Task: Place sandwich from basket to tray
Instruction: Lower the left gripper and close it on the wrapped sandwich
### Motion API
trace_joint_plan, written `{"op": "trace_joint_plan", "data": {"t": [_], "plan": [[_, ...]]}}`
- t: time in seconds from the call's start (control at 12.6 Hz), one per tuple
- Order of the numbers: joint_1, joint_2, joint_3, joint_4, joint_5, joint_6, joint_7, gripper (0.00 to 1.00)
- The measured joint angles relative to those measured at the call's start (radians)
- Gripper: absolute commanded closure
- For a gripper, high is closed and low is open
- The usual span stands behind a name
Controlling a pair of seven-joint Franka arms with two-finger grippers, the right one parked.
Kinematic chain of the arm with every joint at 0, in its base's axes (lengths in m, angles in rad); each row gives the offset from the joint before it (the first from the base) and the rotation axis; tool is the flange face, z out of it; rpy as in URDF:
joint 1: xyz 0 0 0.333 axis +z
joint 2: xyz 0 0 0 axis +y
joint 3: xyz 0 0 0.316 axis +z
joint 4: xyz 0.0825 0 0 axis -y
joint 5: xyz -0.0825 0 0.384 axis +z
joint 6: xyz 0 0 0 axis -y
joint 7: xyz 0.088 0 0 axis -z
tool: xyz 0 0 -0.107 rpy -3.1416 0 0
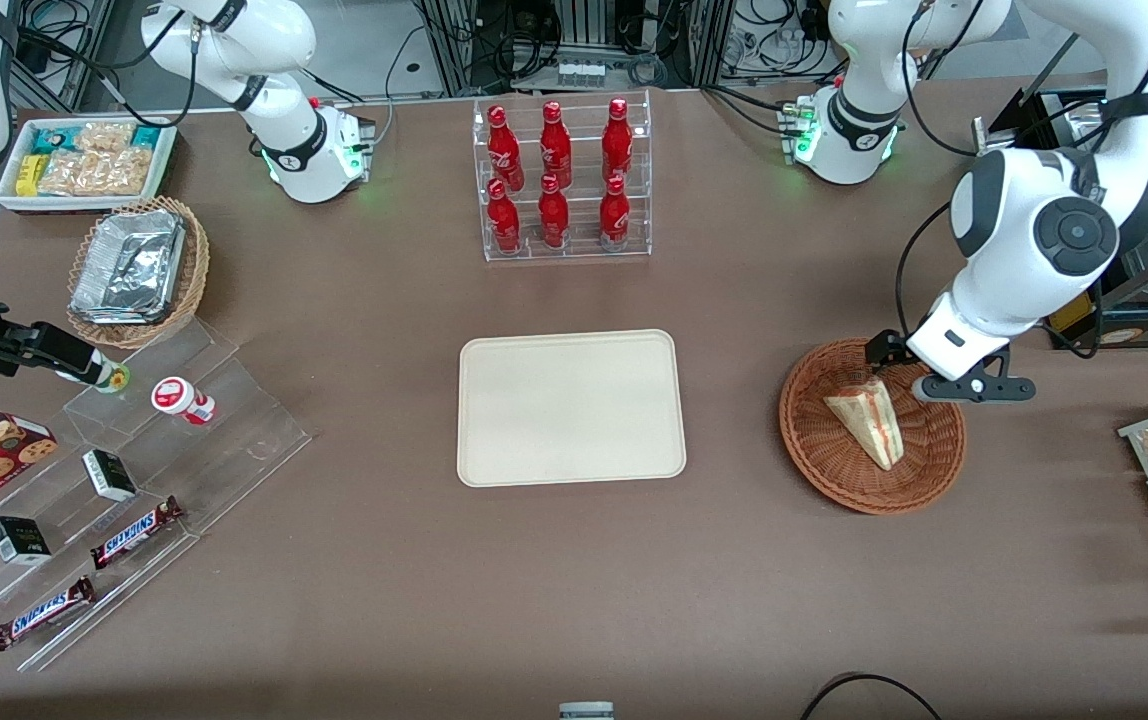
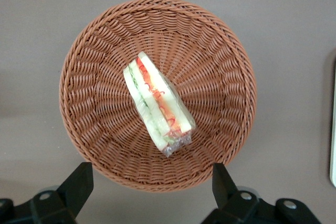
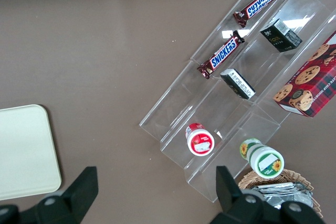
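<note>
Front view, scanning left to right: the cream tray [image 1: 571, 407] lies flat and bare at the middle of the brown worktop [image 1: 384, 580], and well apart from it, toward the working arm's end, sits the round reddish-brown basket [image 1: 814, 440] with the sandwich [image 1: 869, 421] inside. The gripper [image 1: 919, 372] hangs above the basket's rim that is farther from the front camera, and it is not touching the sandwich. Wrist view of the working arm looks straight down: the basket [image 2: 94, 77] fills most of it, and the sandwich [image 2: 156, 103] lies near the middle of the weave, a wrapped wedge with its red, orange and green filling edge turned upward. Its long axis runs slantwise relative to the line between the two dark fingers [image 2: 77, 184], which stand wide open over the basket's rim, with nothing between them. Judging from this, the jaws need to shift inward over the basket's centre, turn to span the wedge's narrow width, then descend.
</note>
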Motion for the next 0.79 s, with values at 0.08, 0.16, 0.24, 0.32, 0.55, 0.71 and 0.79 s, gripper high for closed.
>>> {"op": "trace_joint_plan", "data": {"t": [0.08, 0.16, 0.24, 0.32, 0.55, 0.71, 0.79], "plan": [[0.000, 0.007, 0.000, -0.005, 0.000, 0.016, -0.040, 0.00], [0.000, 0.014, 0.000, -0.007, -0.001, 0.029, -0.091, 0.00], [-0.001, 0.021, 0.000, -0.009, -0.001, 0.040, -0.146, 0.00], [-0.001, 0.027, -0.001, -0.010, -0.001, 0.048, -0.204, 0.00], [-0.002, 0.050, -0.003, -0.014, -0.001, 0.081, -0.396, 0.00], [-0.003, 0.070, -0.004, -0.021, -0.002, 0.113, -0.526, 0.00], [-0.005, 0.080, -0.005, -0.024, -0.002, 0.127, -0.586, 0.00]]}}
